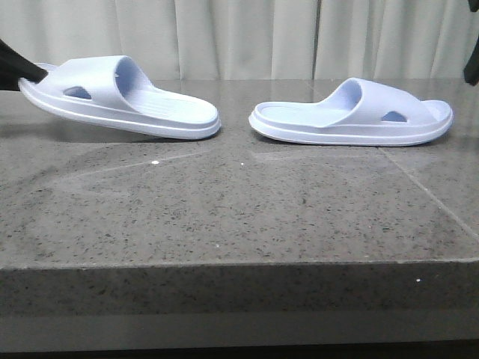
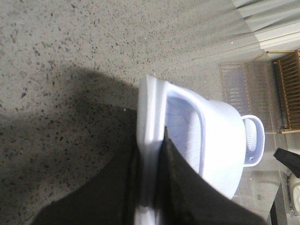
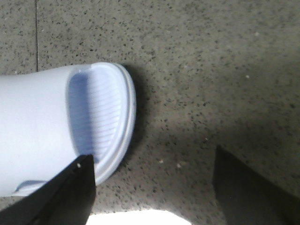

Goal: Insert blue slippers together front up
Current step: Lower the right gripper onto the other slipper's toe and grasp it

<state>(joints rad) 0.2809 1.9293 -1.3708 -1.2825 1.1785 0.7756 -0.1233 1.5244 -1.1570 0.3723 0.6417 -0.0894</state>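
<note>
- The left slipper [image 1: 123,97] sits tilted on the stone table [image 1: 224,209]: its toe end is raised off the surface while its heel end touches down, pointing toward the right slipper [image 1: 352,114].
- The left gripper [image 2: 151,187] pinches the raised toe rim of the left slipper, one dark finger on each side of the sole edge; in the front view only a dark tip shows at that rim.
- The right slipper lies flat on the table, well apart from the left slipper, heel toward it and toe away.
- The right gripper [image 3: 152,187] is spread wide, one finger [image 3: 70,192] just beside the right slipper's toe rim and the other out over bare table; it holds nothing.
- Judged from this, the left slipper is being lifted and the right one is not yet grasped, so the pairing is at an early stage.
- Risk: the left grip takes only a thin foam rim, so the slipper could pivot or slip out as it swings upright.
- Risk: if the right gripper closes from where it is, one finger may push the right slipper's toe sideways rather than clamp it, because the rim lies off to one side of the gap.
- Risk: the left slipper's dragging heel could catch on the table and twist the hold.
</note>
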